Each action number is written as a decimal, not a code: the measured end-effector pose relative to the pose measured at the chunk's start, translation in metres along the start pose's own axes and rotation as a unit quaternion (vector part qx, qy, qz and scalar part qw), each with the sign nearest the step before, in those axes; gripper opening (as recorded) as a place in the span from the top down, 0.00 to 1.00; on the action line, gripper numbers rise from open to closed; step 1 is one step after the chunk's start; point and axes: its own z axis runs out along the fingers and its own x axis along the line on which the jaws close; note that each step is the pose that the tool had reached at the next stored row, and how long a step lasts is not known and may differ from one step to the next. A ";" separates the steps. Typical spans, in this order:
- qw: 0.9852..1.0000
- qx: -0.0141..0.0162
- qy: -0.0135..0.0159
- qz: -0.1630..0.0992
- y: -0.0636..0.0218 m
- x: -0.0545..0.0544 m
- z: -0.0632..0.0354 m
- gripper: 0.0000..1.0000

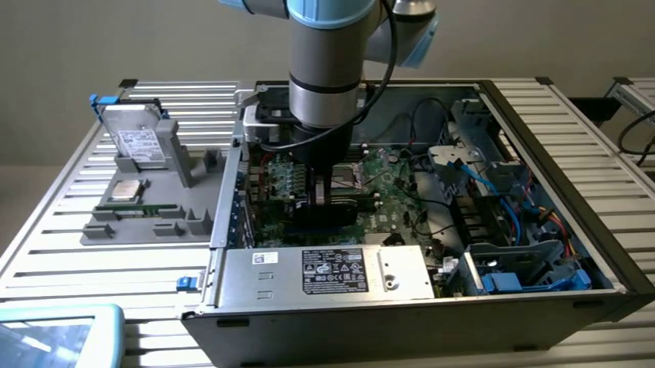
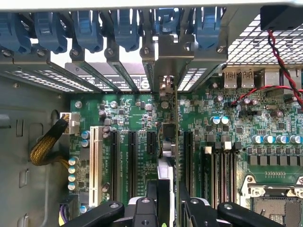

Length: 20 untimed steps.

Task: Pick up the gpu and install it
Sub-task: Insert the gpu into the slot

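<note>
Slatted desk [image 1: 61,253] carrying open case [image 1: 557,103]. Hand [image 1: 325,190] is gripping gpu [image 1: 325,221] edge-on, upright above motherboard slots [image 2: 131,156]. We're judging card light, stiff, fragile; bare upper edge seeming safest hold.

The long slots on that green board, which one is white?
The white slot beside the braided yellow cable and the row of blue-topped capacitors; the other long slots alongside it on the motherboard are black.

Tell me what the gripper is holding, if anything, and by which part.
The gripper holds the gpu by its top edge, the card upright above the motherboard.
</note>
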 end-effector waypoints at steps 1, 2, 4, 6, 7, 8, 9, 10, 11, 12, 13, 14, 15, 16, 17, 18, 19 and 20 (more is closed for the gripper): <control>1.000 0.000 0.000 0.000 0.0000 0.000 0.0003 0.73; 1.000 0.000 0.000 0.000 0.0000 0.000 0.0003 0.73; 1.000 0.001 0.000 0.000 -0.0001 0.000 0.0003 0.73; 1.000 0.001 0.000 0.000 0.0000 0.000 0.0003 0.73; 1.000 0.001 0.000 0.000 -0.0001 0.000 0.0003 0.73; 1.000 0.001 0.000 -0.001 -0.0001 0.000 0.0003 0.73; 1.000 0.001 0.000 -0.002 -0.0001 0.000 0.0003 0.73; 1.000 0.001 0.000 -0.004 -0.0001 0.000 0.0003 0.73; 1.000 0.001 0.000 -0.005 -0.0001 0.000 0.0003 0.73; 1.000 0.001 0.000 -0.006 -0.0001 0.000 0.0003 0.73; 1.000 0.001 0.000 -0.007 -0.0001 0.000 0.0003 0.73; 1.000 0.001 0.000 -0.008 -0.0001 0.000 0.0003 0.73; 1.000 0.001 0.000 -0.009 -0.0001 0.000 0.0003 0.73; 1.000 0.001 0.000 -0.009 -0.0001 0.000 0.0003 0.73; 1.000 0.001 0.000 -0.009 -0.0001 0.000 0.0003 0.73; 1.000 0.001 0.000 -0.009 -0.0001 0.000 0.0003 0.73; 1.000 0.001 0.000 -0.009 -0.0001 0.000 0.0003 0.73; 1.000 0.001 0.000 -0.009 -0.0001 0.000 0.0003 0.73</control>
